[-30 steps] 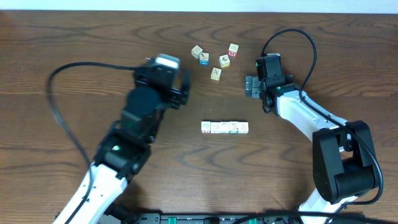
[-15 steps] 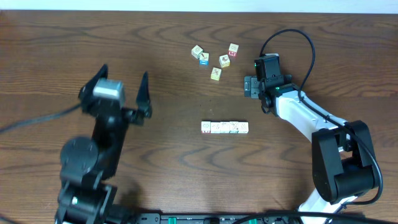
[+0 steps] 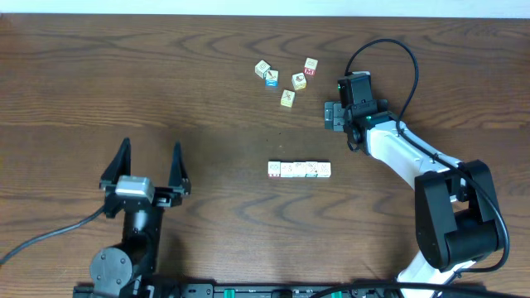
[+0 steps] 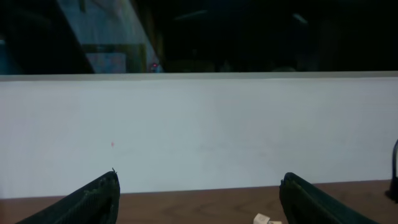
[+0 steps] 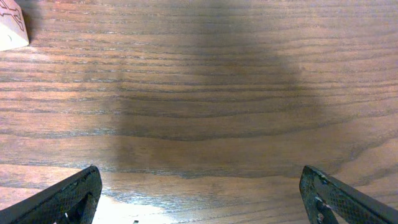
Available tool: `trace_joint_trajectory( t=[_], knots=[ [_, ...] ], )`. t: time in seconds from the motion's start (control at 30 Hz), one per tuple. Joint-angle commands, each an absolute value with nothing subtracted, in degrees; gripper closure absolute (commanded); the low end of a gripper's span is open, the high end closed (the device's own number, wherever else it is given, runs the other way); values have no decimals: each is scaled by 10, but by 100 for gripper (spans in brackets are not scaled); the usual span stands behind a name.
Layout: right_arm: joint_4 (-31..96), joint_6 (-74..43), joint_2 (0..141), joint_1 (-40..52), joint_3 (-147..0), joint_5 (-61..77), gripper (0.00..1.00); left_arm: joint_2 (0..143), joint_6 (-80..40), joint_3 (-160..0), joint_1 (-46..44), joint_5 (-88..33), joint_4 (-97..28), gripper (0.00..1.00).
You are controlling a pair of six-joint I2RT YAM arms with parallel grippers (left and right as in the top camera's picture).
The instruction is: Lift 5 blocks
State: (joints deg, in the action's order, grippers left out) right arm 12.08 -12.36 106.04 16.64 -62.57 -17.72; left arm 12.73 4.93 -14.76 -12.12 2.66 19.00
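Several cream-white blocks (image 3: 299, 170) lie side by side in a straight row at the middle of the table. My left gripper (image 3: 151, 153) stands open near the front left, far from the row, nothing between its fingers. In the left wrist view the left gripper (image 4: 199, 179) faces a white wall, with a pale cube (image 4: 261, 219) at the bottom edge. My right gripper (image 3: 330, 116) rests open above and to the right of the row. In the right wrist view the right gripper (image 5: 199, 171) has only bare wood between its fingers.
Loose cubes sit at the back: one with a blue face (image 3: 272, 78), one with a red face (image 3: 310, 69), and pale ones (image 3: 287, 98) nearby. A pale printed cube (image 5: 9, 28) shows in the right wrist view's top left corner. A black cable (image 3: 389, 50) loops behind the right arm.
The left arm has swung back from beside the loose cubes to the table's front left, its gripper still open. The right arm and the blocks have not moved.
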Motion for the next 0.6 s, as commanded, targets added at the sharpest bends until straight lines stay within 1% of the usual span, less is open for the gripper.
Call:
trace_joint_trajectory(
  t=[0.0, 0.27, 0.57],
  knots=[
    [121, -119, 1067, 171, -631, -186, 1, 88, 53, -126, -109, 19, 196, 17],
    [121, -119, 1067, 171, -631, -186, 1, 5, 53, -63, -81, 20, 196, 17],
    [121, -119, 1067, 172, -631, -185, 1, 1, 28, -9, -61, 21, 201, 17]
  ],
)
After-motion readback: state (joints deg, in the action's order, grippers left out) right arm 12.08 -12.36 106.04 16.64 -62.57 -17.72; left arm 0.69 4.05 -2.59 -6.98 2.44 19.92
